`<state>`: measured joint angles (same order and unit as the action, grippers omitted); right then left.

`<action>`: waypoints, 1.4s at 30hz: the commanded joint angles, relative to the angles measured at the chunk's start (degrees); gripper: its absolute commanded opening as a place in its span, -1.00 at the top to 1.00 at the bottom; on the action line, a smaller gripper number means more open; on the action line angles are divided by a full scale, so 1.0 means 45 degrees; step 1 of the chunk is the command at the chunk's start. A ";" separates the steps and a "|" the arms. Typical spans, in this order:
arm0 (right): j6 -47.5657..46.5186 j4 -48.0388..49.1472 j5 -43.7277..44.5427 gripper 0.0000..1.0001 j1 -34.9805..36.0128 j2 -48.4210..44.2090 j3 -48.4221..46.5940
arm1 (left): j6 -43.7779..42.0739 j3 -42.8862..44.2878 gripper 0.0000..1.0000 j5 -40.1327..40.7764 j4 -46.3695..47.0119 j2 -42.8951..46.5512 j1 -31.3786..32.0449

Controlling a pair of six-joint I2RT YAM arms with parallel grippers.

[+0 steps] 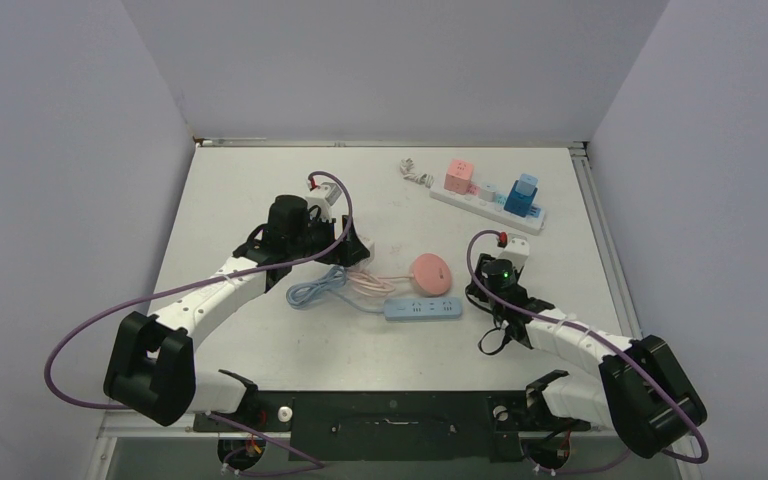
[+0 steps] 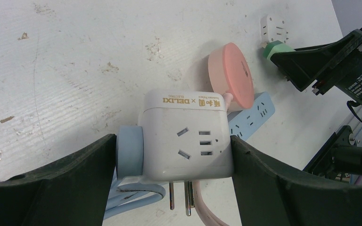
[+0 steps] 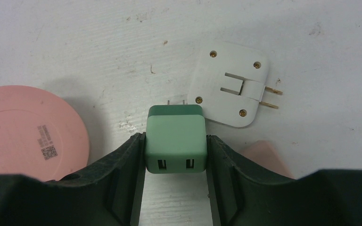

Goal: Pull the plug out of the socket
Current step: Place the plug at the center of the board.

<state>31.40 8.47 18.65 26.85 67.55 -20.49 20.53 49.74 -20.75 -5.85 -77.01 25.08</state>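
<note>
Holding green plug [image 3: 175, 136] pinched in your right gripper [image 3: 175, 153], prongs bare, axis pointing away from wrist. White cube socket [image 2: 185, 134] sits clamped in left gripper [image 2: 172, 162], left of tabletop [image 1: 260, 200] centre, well apart. Plug looks free already. Right arm low, left higher, both reaching forward, left angled inward.

From the top I can't make out what's held under my left arm [image 1: 290, 228] or right arm [image 1: 501, 278]. Prongs of white adapter [image 2: 186, 136] clear of the bottom edge. The blue round piece [image 2: 129, 151] is beside a finger [image 2: 82, 170]. The pink disc [image 3: 26, 134] is cropped left, green charger [image 3: 175, 136] pins mostly hidden.
</note>
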 commanded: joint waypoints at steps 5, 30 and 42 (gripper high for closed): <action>-0.0130 0.0210 -0.0290 -0.04 -0.0259 0.0362 -0.0788 | 0.0288 0.0469 1.00 -0.0154 0.0870 0.0590 -0.0046; -0.2467 0.4519 -0.8613 -0.83 0.0910 -0.1210 -0.1859 | 0.0289 0.0084 1.00 -0.0519 0.1990 0.0829 0.0791; -0.3144 0.6223 -0.8037 -0.82 0.3797 0.1565 -0.2622 | 0.1974 0.0199 1.00 -0.1975 0.2571 -0.0164 0.0716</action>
<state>18.63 30.94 -16.99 42.13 71.42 -30.24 25.39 48.14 -24.73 -1.45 -78.61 28.32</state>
